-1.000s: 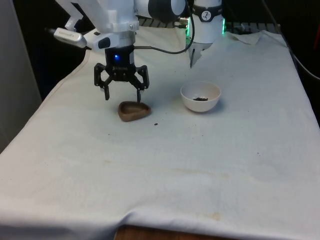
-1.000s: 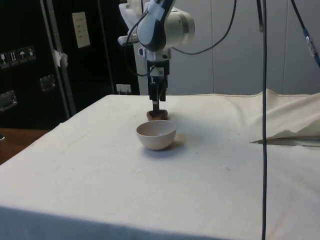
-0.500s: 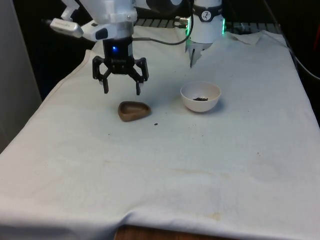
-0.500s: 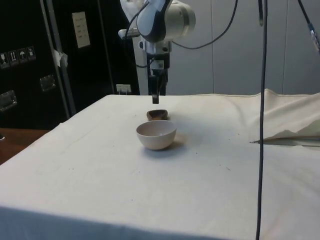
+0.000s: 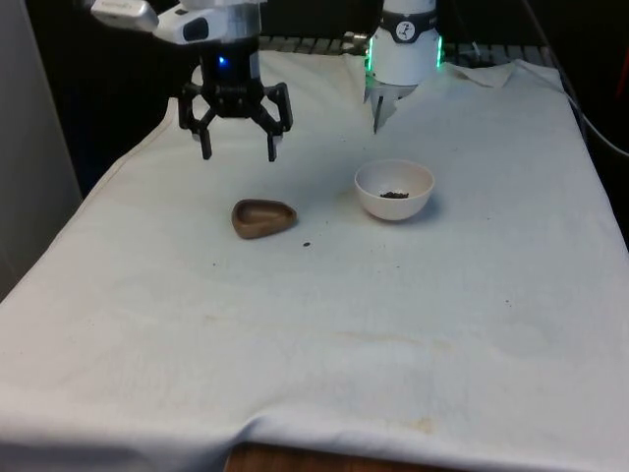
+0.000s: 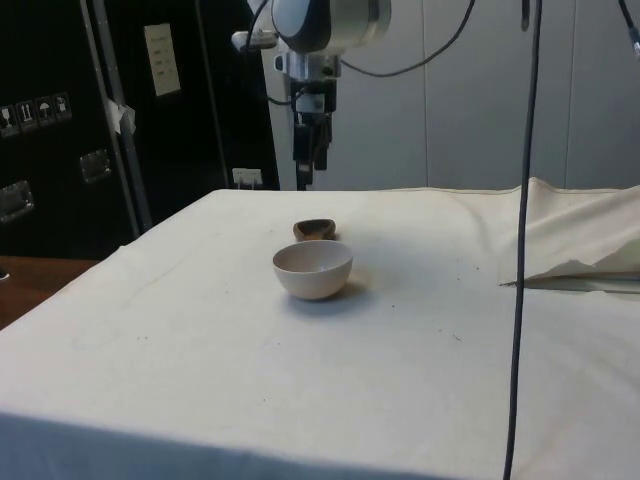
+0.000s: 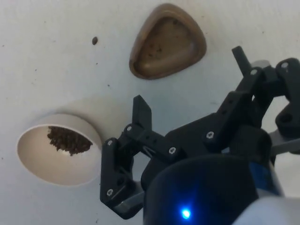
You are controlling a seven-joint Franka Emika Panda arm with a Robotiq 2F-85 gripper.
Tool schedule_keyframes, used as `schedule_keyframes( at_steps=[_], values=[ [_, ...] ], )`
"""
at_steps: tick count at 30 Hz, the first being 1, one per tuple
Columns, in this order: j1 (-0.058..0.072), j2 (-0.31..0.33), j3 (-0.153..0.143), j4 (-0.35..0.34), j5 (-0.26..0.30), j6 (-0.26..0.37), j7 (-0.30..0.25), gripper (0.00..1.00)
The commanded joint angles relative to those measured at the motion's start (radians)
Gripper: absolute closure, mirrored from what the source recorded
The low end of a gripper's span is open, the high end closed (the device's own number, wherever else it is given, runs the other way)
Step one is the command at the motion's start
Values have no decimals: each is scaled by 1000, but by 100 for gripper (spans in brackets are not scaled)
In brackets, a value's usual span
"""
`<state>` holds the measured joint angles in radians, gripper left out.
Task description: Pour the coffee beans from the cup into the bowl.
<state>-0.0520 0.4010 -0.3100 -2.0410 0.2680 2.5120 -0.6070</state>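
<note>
Fingers [image 5: 203,144] spread and empty above the cup [image 5: 263,217], we judge pouring into the bowl [image 5: 394,191] complete; next, withdrawal.

White robot arm [image 5: 211,20] cut off by top edge in front view; upper links out of frame. Same in side view, arm [image 6: 325,20] clipped at top. In side view, black two-finger gripper [image 6: 308,172] seen edge-on, finger gap not readable there. Inside of white round ceramic bowl [image 6: 313,270] hidden by its near wall in side view, contents unseen. Brown shallow wooden cup [image 6: 314,229] partly hidden behind bowl rim, interior not visible. Small dark speck [image 5: 307,244] on white cloth [image 5: 324,334], too small to identify. Cloth cut by frame bottom.
</note>
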Motion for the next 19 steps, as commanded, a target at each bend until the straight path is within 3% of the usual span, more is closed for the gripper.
schedule_keyframes(
  at_steps=[1,4,5,6,14,15,16,19],
  values=[
    [12,-8,-12,-5,-23,-6,19,0],
    [16,-30,-11,-8,-33,-20,30,0],
    [5,-22,0,-3,-13,-14,11,0],
    [16,-36,-10,-8,-36,-25,33,0],
    [29,-83,-9,-10,-45,-65,52,0],
    [20,-73,0,-4,-25,-60,33,0],
    [30,-88,-8,-11,-46,-69,54,0],
    [27,-105,-5,-13,-37,-87,52,0]
  ],
)
